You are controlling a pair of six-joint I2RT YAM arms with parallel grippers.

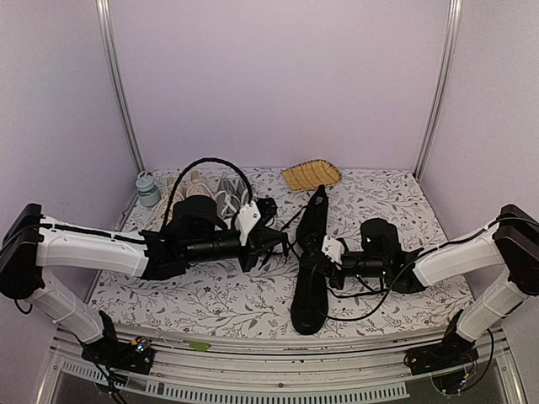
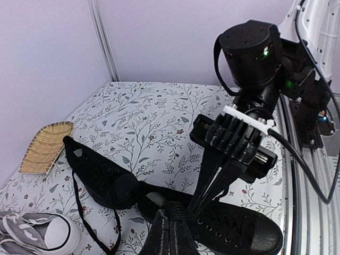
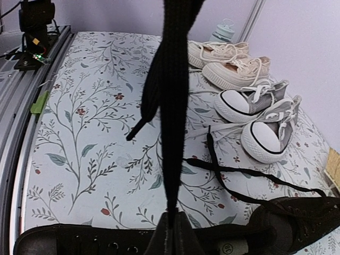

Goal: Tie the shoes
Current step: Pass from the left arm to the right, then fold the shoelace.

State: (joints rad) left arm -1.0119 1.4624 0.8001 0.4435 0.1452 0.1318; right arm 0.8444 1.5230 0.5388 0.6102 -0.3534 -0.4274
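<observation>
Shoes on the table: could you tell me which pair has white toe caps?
The grey pair; the beige pair has beige toes, the black shoes black ones.

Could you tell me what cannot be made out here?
Top view: beige shoes, mostly behind the left arm.
Top view: right gripper's hold on the lace, black against black.
Right wrist view: black shoe, cut by the bottom edge.
Left wrist view: grey shoe, cut by the corner.

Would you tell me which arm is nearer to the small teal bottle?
Left. The left arm lies just in front of the bottle; the right arm is across the table.
</observation>
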